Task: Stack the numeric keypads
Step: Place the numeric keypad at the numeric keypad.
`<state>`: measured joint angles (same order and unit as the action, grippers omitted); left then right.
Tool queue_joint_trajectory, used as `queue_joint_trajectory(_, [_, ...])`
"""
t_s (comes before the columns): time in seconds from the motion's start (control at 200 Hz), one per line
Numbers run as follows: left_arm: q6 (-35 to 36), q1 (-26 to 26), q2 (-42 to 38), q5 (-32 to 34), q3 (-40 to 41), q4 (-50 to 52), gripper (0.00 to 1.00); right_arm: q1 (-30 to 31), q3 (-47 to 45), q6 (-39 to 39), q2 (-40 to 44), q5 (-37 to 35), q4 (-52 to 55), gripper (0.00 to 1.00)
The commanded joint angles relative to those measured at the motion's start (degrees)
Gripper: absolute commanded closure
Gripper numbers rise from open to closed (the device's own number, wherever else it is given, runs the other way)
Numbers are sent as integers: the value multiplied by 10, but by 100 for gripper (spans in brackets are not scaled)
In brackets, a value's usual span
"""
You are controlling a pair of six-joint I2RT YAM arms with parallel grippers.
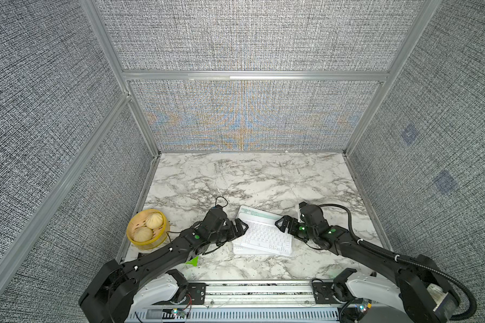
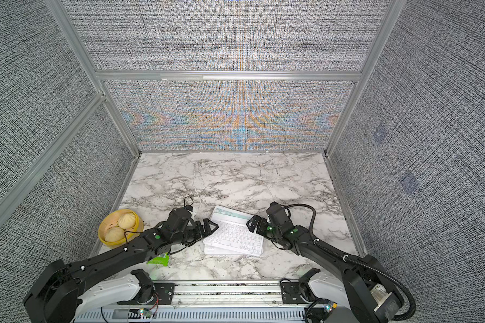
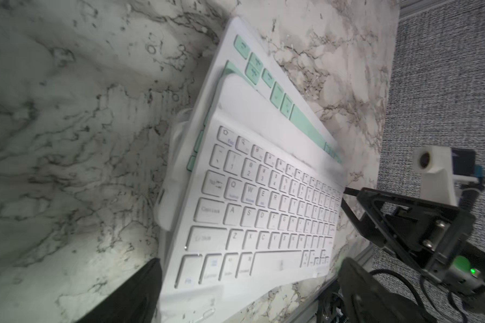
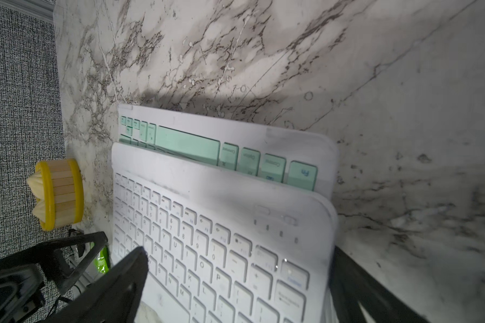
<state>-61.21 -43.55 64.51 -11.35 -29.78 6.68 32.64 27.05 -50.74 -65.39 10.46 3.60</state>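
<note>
QWERTY white keypad (image 3: pixel 263 212) lies atop mint keypad (image 4: pixel 188 145) marked Fn, Control, Option, Command. Both arms reach low toward it; left gripper (image 1: pixel 242 230) and right gripper (image 1: pixel 280 225) gape, empty.

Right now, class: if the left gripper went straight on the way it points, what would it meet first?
Probably the white keypad, its edge just ahead of the left gripper. Height is unclear; passing above it, it would reach the right gripper.
</note>
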Motion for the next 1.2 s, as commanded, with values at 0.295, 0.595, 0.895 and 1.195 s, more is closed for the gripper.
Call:
queue_joint_trajectory(0.295, [174, 14, 164, 104, -163, 139, 1, 7, 18, -2, -27, -46, 18, 1])
queue_joint_trajectory(0.595, [248, 40, 297, 12, -252, 125, 1, 12, 26, -6, -51, -55, 2, 1])
queue_joint_trajectory(0.895, [256, 40, 342, -47, -281, 96, 2, 20, 33, -10, -67, -60, -12, 1])
queue_joint_trajectory(1.195, [242, 24, 299, -66, -271, 77, 3, 26, 66, 0, -97, -66, -23, 1])
